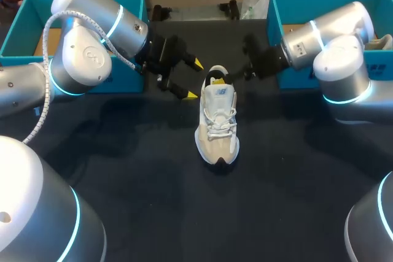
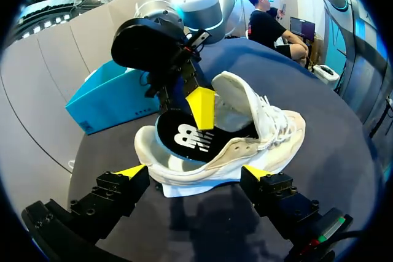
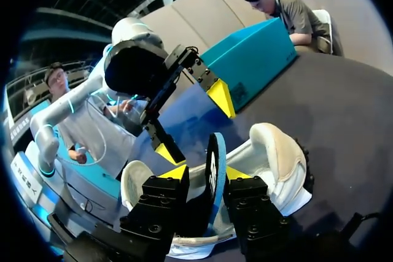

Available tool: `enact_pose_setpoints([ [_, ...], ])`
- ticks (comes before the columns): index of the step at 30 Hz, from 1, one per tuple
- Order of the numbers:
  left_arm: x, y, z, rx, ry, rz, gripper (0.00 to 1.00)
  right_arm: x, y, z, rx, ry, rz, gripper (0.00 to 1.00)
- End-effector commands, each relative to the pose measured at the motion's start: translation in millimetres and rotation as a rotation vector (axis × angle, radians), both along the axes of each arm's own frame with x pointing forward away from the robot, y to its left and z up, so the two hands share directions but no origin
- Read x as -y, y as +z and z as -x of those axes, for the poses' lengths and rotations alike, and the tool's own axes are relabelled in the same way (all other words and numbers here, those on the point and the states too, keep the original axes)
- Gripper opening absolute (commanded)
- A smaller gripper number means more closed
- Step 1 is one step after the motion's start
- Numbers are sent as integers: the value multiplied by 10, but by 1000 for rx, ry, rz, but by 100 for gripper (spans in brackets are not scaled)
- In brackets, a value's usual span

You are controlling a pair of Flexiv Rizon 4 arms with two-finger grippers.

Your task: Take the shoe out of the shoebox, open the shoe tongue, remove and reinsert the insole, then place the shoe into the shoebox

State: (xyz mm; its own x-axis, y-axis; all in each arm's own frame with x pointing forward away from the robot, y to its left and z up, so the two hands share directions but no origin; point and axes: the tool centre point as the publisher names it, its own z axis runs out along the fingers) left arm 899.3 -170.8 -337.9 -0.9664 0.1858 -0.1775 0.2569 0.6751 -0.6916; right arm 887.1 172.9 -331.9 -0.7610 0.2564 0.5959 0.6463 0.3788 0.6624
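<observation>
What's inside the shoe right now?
The black insole stands in the heel opening of the shoe, between the part-open fingers of the right end effector. Its front end is hidden under the tongue and laces; the toe interior cannot be seen.

– Where was the shoe point(image 1: 217, 121)?
– On the table point(image 1: 153, 200), between left shoebox point(image 1: 130, 79) and right shoebox point(image 1: 274, 10) (both farther back).
– The grippers?
– Left gripper point(image 1: 194, 80) hung left of its heel; right gripper point(image 3: 206, 175) over the heel, part open around the insole point(image 2: 184, 142).

Silver arms point(image 1: 92, 53), cyan rings point(image 1: 64, 89), yellow-tipped claws point(image 1: 193, 78)
</observation>
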Motion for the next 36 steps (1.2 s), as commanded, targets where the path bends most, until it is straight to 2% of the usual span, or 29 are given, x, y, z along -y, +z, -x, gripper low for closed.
enact_pose_setpoints([
  [1,6,4,-2,0,0,-4,100,-9,65,-39,8,4,13,35],
  [9,6,4,-2,0,0,-4,100,-34,180,-121,42,22,15,38],
  [16,6,4,-2,0,0,-4,100,-8,300,-268,82,37,26,40],
  [24,6,4,-2,0,0,-4,100,122,571,-343,141,18,66,40],
  [29,6,4,-2,0,0,-4,100,170,774,-345,167,9,93,41],
  [36,6,4,-2,0,0,-4,100,300,1005,-236,178,-34,150,41],
])
